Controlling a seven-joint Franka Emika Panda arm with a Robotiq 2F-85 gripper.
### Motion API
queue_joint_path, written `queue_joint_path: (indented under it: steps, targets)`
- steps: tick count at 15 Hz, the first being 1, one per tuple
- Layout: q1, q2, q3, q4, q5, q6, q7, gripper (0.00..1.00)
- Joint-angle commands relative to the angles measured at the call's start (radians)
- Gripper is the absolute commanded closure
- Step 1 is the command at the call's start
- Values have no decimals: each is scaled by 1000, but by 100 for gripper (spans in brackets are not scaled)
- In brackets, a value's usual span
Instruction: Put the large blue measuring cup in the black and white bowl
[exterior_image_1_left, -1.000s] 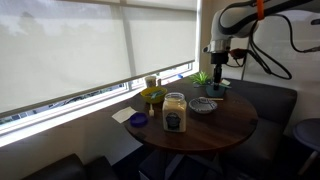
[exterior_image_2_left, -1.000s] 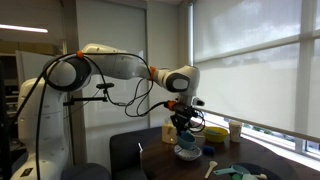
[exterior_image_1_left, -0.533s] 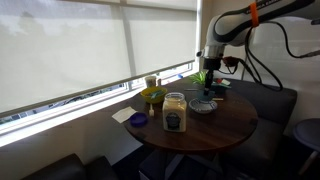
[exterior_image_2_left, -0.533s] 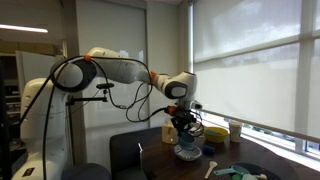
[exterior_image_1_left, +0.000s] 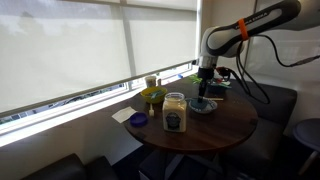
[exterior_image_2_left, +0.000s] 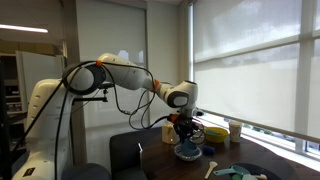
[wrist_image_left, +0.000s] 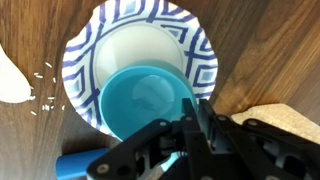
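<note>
One cup (wrist_image_left: 140, 100), one bowl (wrist_image_left: 205, 60), perhaps touching

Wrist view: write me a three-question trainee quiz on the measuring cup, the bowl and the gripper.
1. True or false: seen from the wrist, the large blue measuring cup lies off to the side of the black and white bowl, clear of its rim.
2. The bowl stands on: A) a wooden table; B) a metal tray; C) a windowsill.
3. Fill in: the gripper is opening at the cup's ____.

Key: 1 false, the cup overlaps the bowl's inside; 2 A; 3 rim.
</note>
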Motion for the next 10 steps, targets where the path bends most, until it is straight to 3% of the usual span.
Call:
queue_joint_path:
  steps: [1,3,6,8,9,10]
  targets:
    - [7,-28,7,-14,-40,0,70,56]
    - [5,-87,9,-38,-31,11,87,42]
    - [-17,-204,-3,-48,77,-18,53,22]
    - [-37,-259,-41,0,202,-181,-41,8]
    - [-6,-186,-26,2,108,-79,30,0]
    - [-7,-217,-39,5,118,-109,19,19]
